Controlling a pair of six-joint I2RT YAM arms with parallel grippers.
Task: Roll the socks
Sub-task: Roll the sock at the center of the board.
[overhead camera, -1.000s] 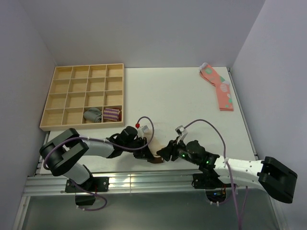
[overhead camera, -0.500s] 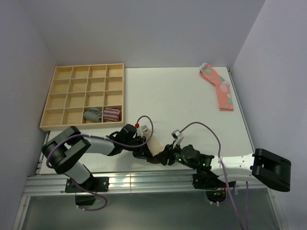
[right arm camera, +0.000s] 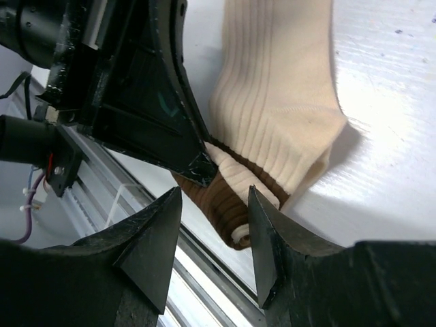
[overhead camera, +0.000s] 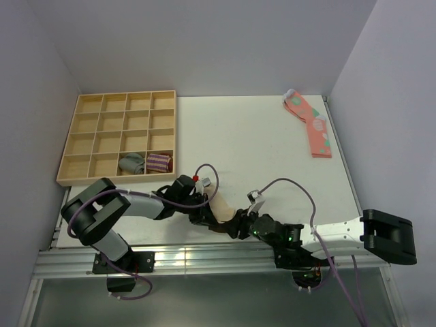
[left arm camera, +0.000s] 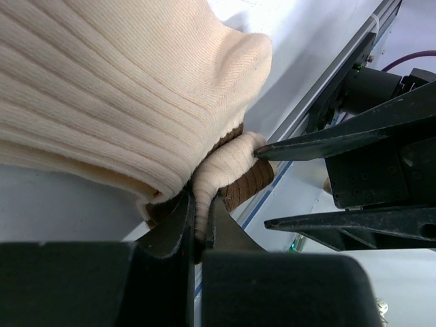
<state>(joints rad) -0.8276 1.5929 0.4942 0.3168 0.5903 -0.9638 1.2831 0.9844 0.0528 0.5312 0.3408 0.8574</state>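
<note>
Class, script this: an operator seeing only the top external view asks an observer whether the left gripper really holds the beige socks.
Observer: Yes; the left wrist view shows the left gripper pinched shut on the socks beside their brown rolled end.
Operator: And the right gripper?
Observer: Open; its wrist view shows the rolled end between its fingers.
Operator: Any contact?
Observer: One fingertip touches the roll, seen from the left wrist.

Left fingers (left arm camera: 172, 230) pinched, right fingers (right arm camera: 146, 245) apart.

Top camera overlooks the whole table (overhead camera: 259, 136); wrist cameras face the same socks (left arm camera: 102, 88) close-up, from opposite sides.
</note>
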